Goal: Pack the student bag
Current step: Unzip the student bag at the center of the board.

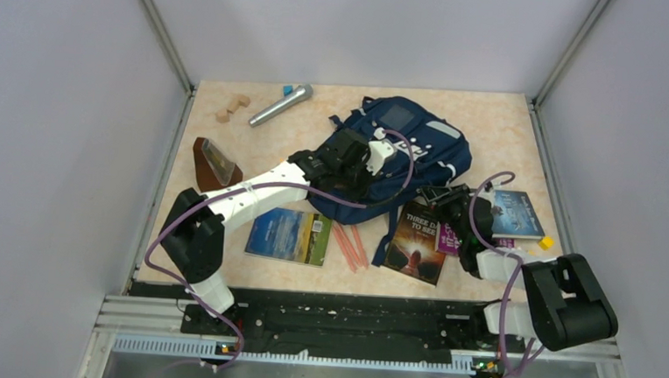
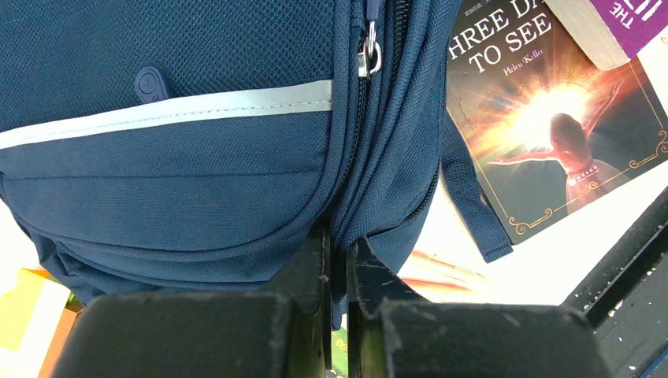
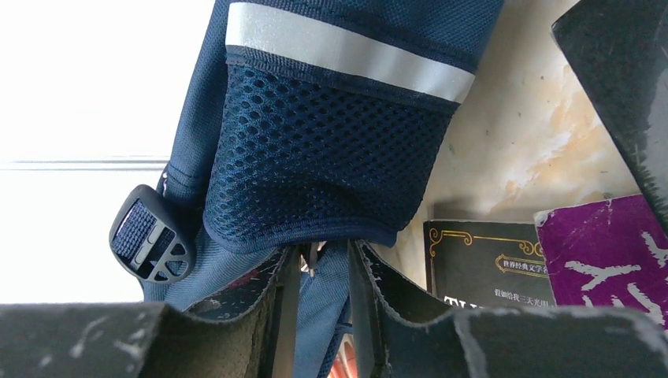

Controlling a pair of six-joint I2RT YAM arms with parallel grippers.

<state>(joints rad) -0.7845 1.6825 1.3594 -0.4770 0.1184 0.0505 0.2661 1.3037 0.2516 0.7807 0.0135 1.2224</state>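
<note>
Top external: book (image 1: 419, 241) beside student bag (image 1: 443, 152)

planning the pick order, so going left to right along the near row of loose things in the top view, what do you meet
Green-and-blue paperback book → thin pink sticks → dark paperback book titled Three Days to See → blue-covered book → small yellow block
</note>
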